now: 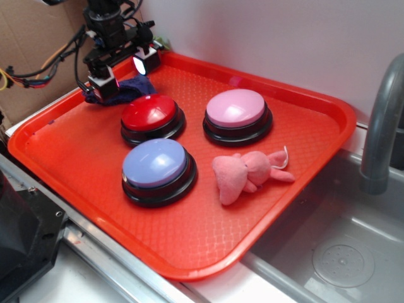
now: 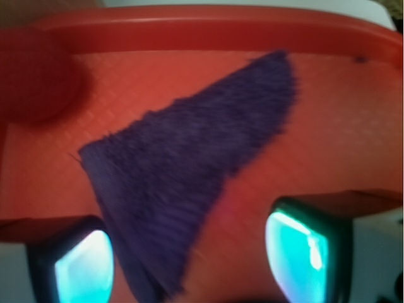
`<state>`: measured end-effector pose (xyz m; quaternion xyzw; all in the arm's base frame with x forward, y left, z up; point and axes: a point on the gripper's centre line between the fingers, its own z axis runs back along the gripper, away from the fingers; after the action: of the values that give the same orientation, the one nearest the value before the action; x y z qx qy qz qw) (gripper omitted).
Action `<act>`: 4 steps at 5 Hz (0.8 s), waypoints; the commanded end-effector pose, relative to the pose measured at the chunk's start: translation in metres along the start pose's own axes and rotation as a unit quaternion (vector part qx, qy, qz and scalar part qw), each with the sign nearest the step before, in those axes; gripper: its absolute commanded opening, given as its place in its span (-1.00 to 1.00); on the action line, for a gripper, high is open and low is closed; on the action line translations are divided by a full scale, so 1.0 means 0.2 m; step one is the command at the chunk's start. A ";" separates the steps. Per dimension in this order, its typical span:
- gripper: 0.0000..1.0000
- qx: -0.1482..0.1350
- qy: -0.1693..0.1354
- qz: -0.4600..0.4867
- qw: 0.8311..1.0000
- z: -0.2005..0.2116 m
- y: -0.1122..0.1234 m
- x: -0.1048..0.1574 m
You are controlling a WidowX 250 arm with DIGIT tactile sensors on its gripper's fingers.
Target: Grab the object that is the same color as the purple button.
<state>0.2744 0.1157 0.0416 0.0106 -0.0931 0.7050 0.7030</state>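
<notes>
Tray front: the orange-red tray (image 1: 76, 136) has a textured floor and a raised rim, and its near corner overhangs a metal sink (image 1: 353, 252).
Purple button: the purple button (image 1: 156, 163) is nearest of the three, pale lavender-blue dome on a black base, on the tray floor.
Pink toy: a pink plush toy (image 1: 247, 173) lies just right of that button, clear of it.
Red button: the red button (image 1: 150, 115) sits behind the purple one, its dome close to the cloth's near edge.
Pink button: the pink button (image 1: 237, 110) stands to the right of the red one, apart from it.
Faucet: a grey faucet (image 1: 382, 126) rises at the right edge, beside the tray.
Cloth: the dark purple cloth (image 2: 189, 158) lies flat on the tray floor in the far left corner, near the back rim; the wrist view shows it as a rough wedge with a knitted surface, blurred.
Gripper: the gripper (image 1: 123, 72) hangs directly over the cloth with its two fingers (image 2: 76, 265) spread, one on either side of the cloth's narrow end; nothing is pinched between them.
Backdrop: cardboard (image 1: 31, 38) stands behind the arm at far left.
</notes>
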 end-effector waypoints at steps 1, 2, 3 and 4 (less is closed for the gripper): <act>1.00 -0.034 -0.014 0.036 0.999 -0.03 0.00 0.10; -0.20 -0.044 -0.015 0.041 0.998 -0.03 0.01 0.10; -1.00 -0.044 -0.013 0.035 0.998 -0.03 0.00 0.10; -1.00 -0.050 -0.013 0.027 0.998 -0.03 0.00 0.10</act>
<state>0.2828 0.1254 0.0251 -0.0072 -0.1135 0.7161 0.6887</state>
